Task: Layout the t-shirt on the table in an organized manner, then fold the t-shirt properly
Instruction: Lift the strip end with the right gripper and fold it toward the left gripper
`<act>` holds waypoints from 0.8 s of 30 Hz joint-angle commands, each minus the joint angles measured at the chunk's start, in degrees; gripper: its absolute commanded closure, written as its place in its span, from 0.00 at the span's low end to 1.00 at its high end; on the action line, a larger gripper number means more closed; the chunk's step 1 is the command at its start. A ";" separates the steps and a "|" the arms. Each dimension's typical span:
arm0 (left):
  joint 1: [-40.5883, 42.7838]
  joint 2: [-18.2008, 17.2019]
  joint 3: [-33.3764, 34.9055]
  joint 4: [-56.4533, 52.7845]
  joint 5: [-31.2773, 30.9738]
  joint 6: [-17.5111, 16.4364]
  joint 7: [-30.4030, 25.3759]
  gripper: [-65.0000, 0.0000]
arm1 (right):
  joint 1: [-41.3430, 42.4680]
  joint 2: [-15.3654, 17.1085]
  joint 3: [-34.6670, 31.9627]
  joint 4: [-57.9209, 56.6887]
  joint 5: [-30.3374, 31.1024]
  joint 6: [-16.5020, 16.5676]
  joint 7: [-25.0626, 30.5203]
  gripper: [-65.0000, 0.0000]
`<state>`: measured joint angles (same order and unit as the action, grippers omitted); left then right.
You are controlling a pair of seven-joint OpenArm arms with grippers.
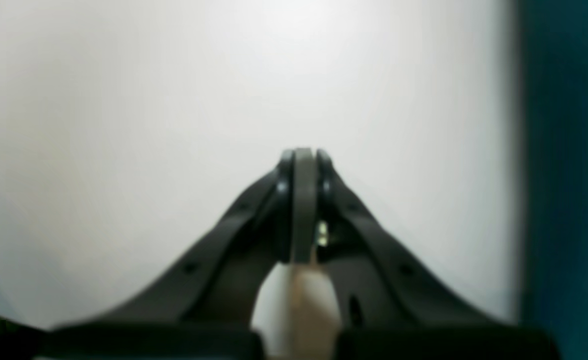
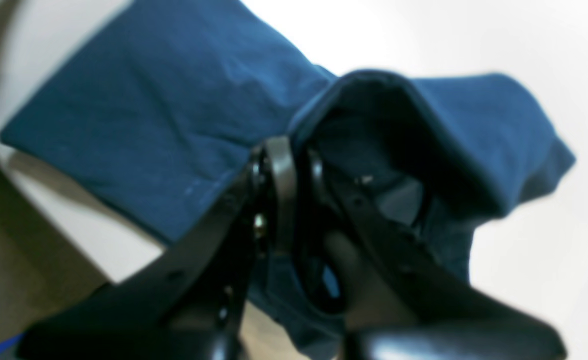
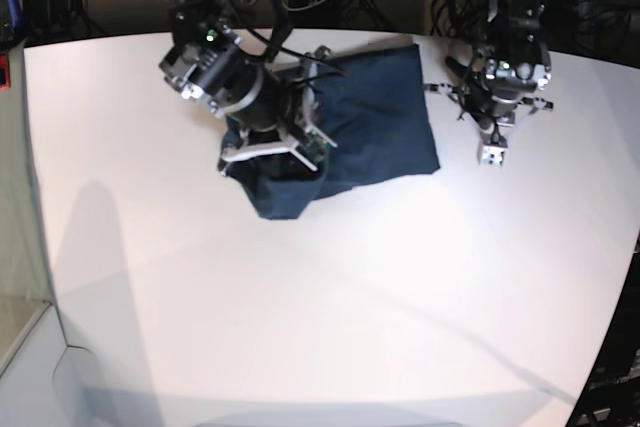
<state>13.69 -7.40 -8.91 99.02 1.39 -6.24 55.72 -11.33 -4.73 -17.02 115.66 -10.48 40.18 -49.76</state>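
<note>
Fingers of the right gripper (image 2: pixel 294 165) pinch a fold of the t-shirt (image 3: pixel 375 112), bunched at the far edge of the table (image 3: pixel 300 327); the left gripper (image 1: pixel 303 165) hovers clenched, empty. Lifting one-sided could crumple it further.

The dark navy-blue t-shirt (image 3: pixel 375 117) lies partly folded at the far centre of the white tabletop (image 3: pixel 320 307). Its right portion lies flat. Its left portion (image 2: pixel 424 115) is bunched and raised off the tabletop, forming a hollow fold.
</note>
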 commanded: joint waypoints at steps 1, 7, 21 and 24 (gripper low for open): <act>-1.17 -0.12 -0.10 0.98 0.15 0.22 -0.82 1.00 | 0.39 -0.41 -2.02 1.14 0.85 -0.18 1.36 1.00; -1.61 0.85 -0.28 0.89 0.24 0.22 -0.82 1.00 | 0.04 -0.41 -7.38 0.96 0.85 -0.18 1.10 1.00; 2.00 0.41 -0.37 12.85 0.33 0.22 12.89 1.00 | 1.18 -0.15 -8.17 0.61 0.77 -0.18 0.92 1.00; 5.08 -0.73 -0.37 13.90 0.24 0.22 13.68 1.00 | 1.18 -0.06 -8.17 0.61 0.77 -0.18 0.92 1.00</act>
<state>18.92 -7.94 -9.10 112.09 1.52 -6.26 69.41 -10.55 -4.43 -25.04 115.46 -10.50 40.21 -50.35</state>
